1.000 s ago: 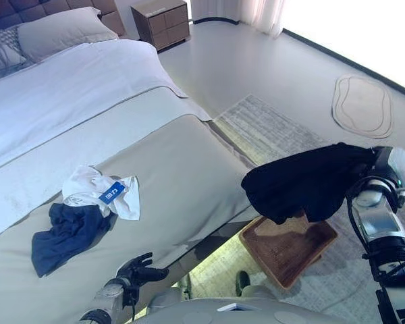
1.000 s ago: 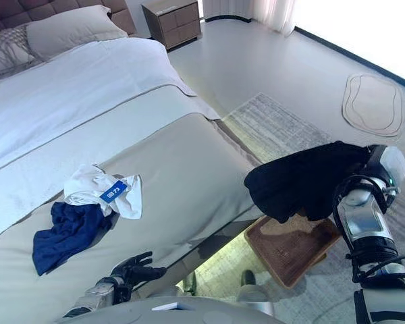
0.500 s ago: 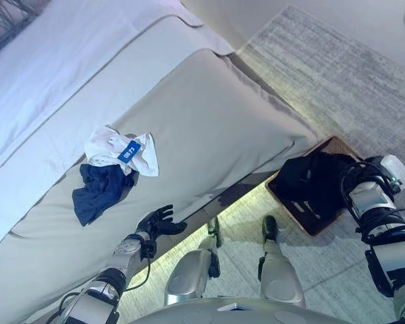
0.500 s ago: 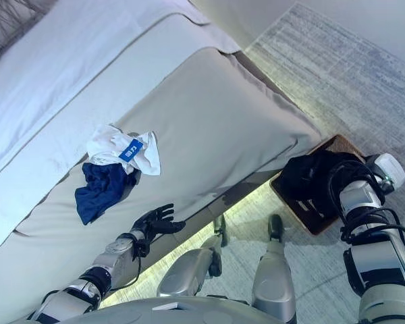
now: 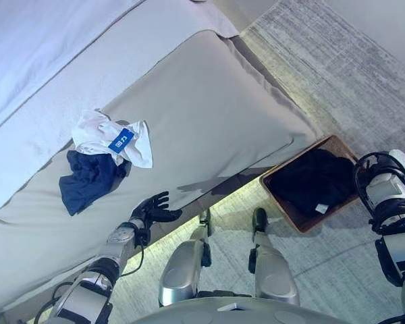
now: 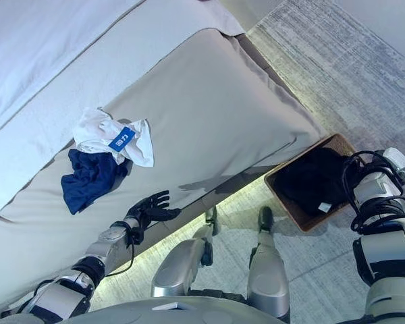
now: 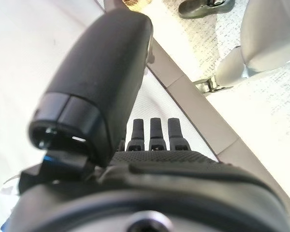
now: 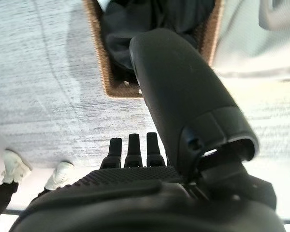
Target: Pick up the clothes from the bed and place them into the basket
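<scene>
woven brown basket (image 5: 288, 208) sits on the grey rug (image 5: 337, 81) beside the foot of the bed (image 5: 189, 128), in the left eye view. a black garment (image 5: 310, 182) lies inside it, a small white tag showing near one edge. the right hand (image 8: 135, 166) itself is hidden in this view; only its silver-grey arm stands just beside the basket. on the bed's beige cover a white garment (image 5: 111, 137) with a blue label lies touching a dark blue garment (image 5: 88, 181). the left hand (image 5: 150, 210) hovers at the bed's near edge, fingers spread and holding nothing.

the right eye view shows the same layout: two garments not yet collected from the bed, one in the basket, the left hand (image 6: 148, 208) relaxed and empty, near the blue garment but not touching it.

the left wrist view shows the hand's straight fingers over pale bedding, gripping nothing.

the right wrist view shows the right hand with fingers straight and empty, released. past it the basket (image 8: 99, 67) holds the black garment (image 8: 135, 24). a person's pale shoes (image 8: 36, 174) stand on the floor nearby.

likely risks: the two bed garments touch, so a grab at one may drag or drop the other. a loose pinch of soft cloth could slip on the way over. the basket is low on the floor, so a release from too far to one side could land cloth on the rug.
</scene>
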